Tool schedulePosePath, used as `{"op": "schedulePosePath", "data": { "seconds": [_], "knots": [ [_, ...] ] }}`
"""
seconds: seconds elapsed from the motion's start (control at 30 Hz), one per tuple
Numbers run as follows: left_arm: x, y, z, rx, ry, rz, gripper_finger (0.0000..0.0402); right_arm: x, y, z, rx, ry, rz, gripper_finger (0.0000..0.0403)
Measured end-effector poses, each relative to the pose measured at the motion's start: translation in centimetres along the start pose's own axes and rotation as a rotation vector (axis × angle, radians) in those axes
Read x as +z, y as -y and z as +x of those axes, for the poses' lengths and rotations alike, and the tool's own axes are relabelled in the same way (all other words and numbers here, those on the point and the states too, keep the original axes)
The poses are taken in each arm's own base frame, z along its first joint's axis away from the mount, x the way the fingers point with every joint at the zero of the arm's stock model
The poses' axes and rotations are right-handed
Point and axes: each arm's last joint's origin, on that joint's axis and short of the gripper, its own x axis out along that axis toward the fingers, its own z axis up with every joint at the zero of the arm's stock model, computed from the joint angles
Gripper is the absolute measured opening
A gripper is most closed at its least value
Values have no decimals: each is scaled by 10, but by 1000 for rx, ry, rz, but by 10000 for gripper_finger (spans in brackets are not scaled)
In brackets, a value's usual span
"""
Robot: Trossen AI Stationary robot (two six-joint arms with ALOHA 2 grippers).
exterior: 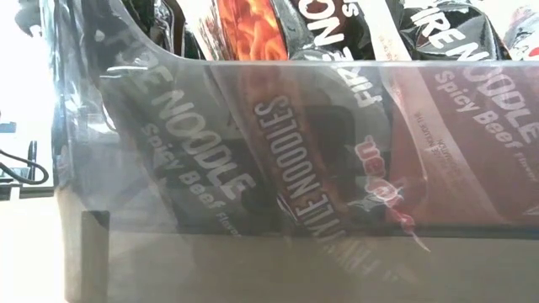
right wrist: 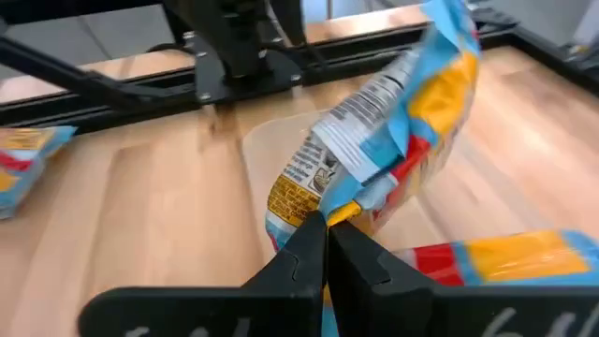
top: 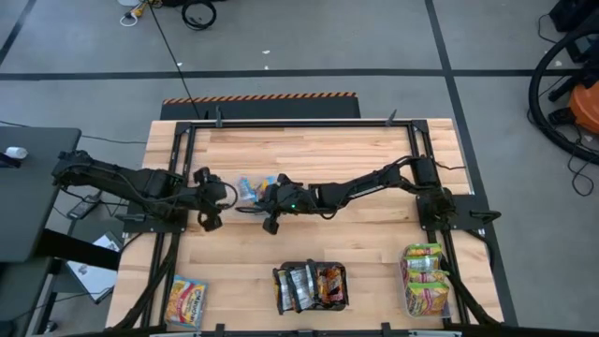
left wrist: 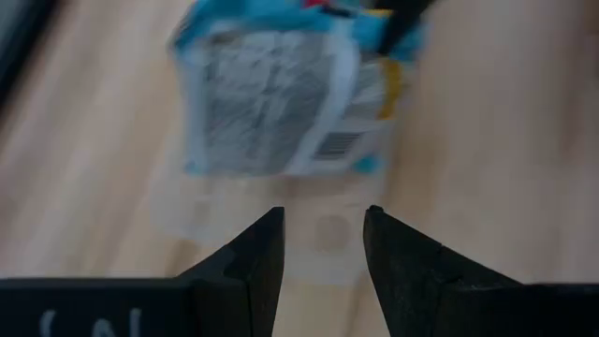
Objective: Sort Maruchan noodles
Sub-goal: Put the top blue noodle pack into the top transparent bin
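Observation:
Between the two grippers, in the middle of the table, is a blue, orange and white noodle packet. My right gripper, reaching in from the table's right, is shut on it. My left gripper is open; it comes from the left, with the packet just ahead of its fingers, untouched. A second blue-orange packet lies flat by the right gripper. Another packet lies near the near-left corner. Dark packets stand in a clear tub, yellow-green ones in another. My right gripper pinches the blue packet by its lower edge between the two shut fingers, coming in level from the table's right. The packet stands tilted upward beyond the fingertips, crumpled at the pinch. Whether any part still lies on the table I cannot tell.
A faint clear plastic shape lies on the wood under the lifted packet. The low view is filled by the clear tub wall with dark packets behind it. A black frame rail runs along the far edge. Bare wood lies beyond the grippers.

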Motion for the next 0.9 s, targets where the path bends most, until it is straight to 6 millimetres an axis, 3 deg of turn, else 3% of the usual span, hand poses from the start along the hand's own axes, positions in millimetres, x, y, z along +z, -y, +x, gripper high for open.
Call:
{"op": "schedulePosePath", "data": {
  "seconds": [0.23, 0.47, 0.67, 0.9],
  "knots": [
    [0, 14, -5, -108, 40, 20, 153, 2, 5, 2, -40, 20, 39, 33],
    [2, 5, -3, 91, 101, 1, 153, 12, 16, 4, 22, 92, 136, 29],
    [5, -2, -1, 126, 97, -31, 153, 9, 18, 5, -44, 76, 238, 34],
    [7, -2, 0, 124, 108, -49, 153, 3, 19, 5, -75, 22, 214, 50]
  ]
}}
